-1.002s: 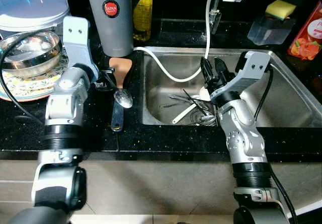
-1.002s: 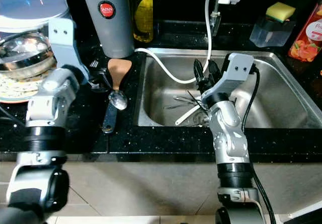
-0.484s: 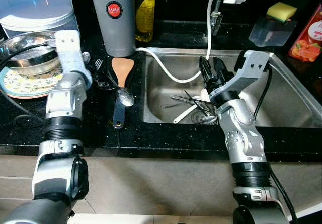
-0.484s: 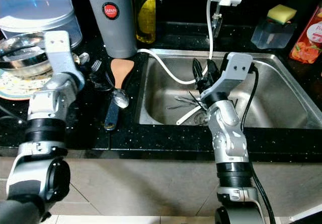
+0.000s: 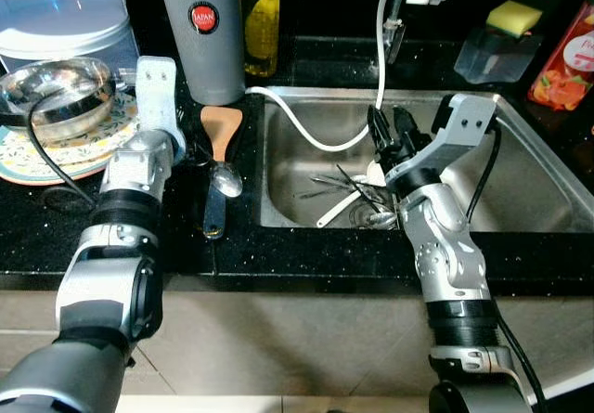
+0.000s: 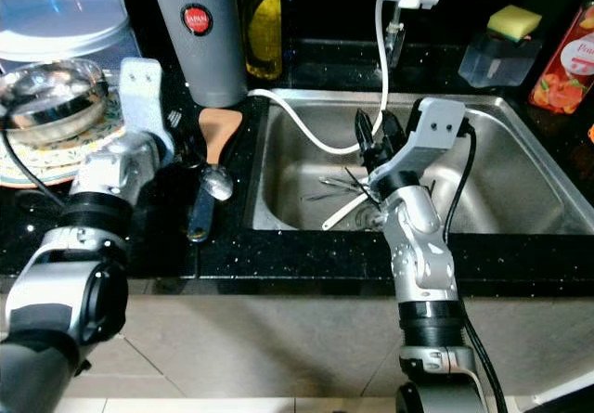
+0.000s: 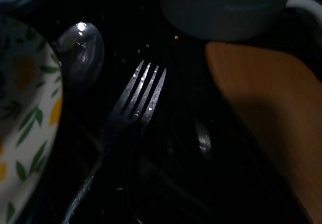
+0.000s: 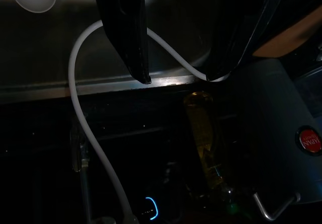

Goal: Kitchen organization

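On the speckled black stone counter (image 5: 306, 255), a shiny steel fork (image 7: 132, 103) lies beside a flat blue-handled wooden spatula (image 5: 221, 127) and a metal spoon (image 5: 223, 183). My left gripper (image 5: 190, 144) reaches low toward them; I cannot tell how its fingers stand. My right gripper (image 5: 393, 133) hangs with spread, empty fingers (image 8: 126, 27) over tangled cutlery (image 5: 348, 195) in the stainless sink (image 5: 548, 190), near a white hose (image 5: 320, 139).

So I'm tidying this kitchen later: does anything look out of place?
Yes. Loose cutlery lies jumbled at the bottom of the sink, and a white hose trails over the rim into it. On the counter, a fork, spoons and a wooden spatula lie scattered beside the patterned plate.
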`<state>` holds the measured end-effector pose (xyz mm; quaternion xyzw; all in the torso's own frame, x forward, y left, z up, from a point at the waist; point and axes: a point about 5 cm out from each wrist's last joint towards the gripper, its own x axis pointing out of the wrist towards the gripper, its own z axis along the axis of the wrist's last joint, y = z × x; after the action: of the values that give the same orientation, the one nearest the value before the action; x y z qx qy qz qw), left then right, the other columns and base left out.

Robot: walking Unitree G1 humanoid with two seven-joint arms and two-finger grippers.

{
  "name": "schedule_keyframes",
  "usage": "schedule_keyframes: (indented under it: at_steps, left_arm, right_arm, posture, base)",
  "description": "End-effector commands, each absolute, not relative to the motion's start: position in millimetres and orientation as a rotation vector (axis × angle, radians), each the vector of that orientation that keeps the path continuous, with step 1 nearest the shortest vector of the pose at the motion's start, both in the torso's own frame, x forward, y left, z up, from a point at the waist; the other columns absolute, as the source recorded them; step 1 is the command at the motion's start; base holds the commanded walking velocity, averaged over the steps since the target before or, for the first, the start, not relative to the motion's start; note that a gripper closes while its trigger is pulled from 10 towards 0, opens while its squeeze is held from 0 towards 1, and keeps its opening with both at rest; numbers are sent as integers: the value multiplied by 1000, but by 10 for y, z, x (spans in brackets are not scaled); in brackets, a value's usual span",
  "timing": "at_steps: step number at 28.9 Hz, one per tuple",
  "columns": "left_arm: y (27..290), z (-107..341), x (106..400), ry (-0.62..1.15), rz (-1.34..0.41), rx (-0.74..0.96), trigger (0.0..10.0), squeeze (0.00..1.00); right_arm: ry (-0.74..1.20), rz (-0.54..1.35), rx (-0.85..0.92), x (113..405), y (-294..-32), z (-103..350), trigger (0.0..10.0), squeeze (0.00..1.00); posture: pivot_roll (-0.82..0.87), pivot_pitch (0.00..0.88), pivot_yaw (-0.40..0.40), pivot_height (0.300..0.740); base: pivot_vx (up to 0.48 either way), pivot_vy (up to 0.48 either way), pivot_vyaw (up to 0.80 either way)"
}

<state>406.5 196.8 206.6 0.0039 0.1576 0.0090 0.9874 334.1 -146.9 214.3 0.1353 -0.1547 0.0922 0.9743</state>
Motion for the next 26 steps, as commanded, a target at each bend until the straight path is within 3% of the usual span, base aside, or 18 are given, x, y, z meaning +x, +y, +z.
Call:
schedule_keyframes:
  at_steps: [1,4,5,6,7,8,20,21,22,23,24,26]
  left_arm:
    - [1963,1852,4026,407,0,-26,10000,0]
    - [1956,1755,4004,444,-5,-57,10000,0]
    - [1961,1708,3991,461,1,-60,6745,0]
    - [1961,1672,3978,474,1,-63,4353,0]
    - [1961,1672,3978,474,1,-63,4353,0]
    - [1960,1612,3955,493,1,-68,0,0]
    - [2053,1637,3938,465,27,-158,0,0]
    - [2067,1740,3964,386,40,-122,7333,0]
    - [2069,2011,3998,191,64,-35,10000,0]
    - [2069,2011,3998,191,64,-35,10000,0]
    - [2010,2273,3979,12,59,32,10000,0]
    - [1898,2450,3923,-107,12,78,10000,0]
  right_arm:
    - [-318,176,262,3316,-1475,2151,10000,0]
    - [-318,172,263,3312,-1483,2149,10000,0]
    - [-319,170,262,3308,-1487,2148,10000,0]
    - [-319,169,262,3303,-1490,2147,10000,0]
    - [-319,169,262,3303,-1490,2147,10000,0]
    - [-319,165,262,3299,-1496,2145,10000,0]
    - [-317,180,265,3324,-1467,2158,10000,0]
    - [-317,180,264,3324,-1466,2159,10000,0]
    - [-317,181,264,3326,-1472,2161,10000,0]
    - [-317,181,264,3326,-1472,2161,10000,0]
    - [-319,182,263,3326,-1478,2169,10000,0]
    - [-323,186,264,3326,-1474,2185,10000,0]
  posture:
    - [134,0,-7,740]
    - [133,0,-6,740]
    - [133,0,-6,740]
    - [133,0,-6,740]
    - [133,0,-6,740]
    - [133,0,-3,740]
    - [147,0,-18,740]
    - [147,0,-18,740]
    - [146,0,-24,740]
    - [146,0,-24,740]
    - [144,0,-27,740]
    - [144,0,-28,740]
  base:
    - [0,0,0]
    - [0,0,0]
    - [0,0,0]
    - [0,0,0]
    - [0,0,0]
    - [0,0,0]
    - [0,0,0]
    - [0,0,0]
    - [0,0,0]
    - [0,0,0]
    - [0,0,0]
    - [0,0,0]
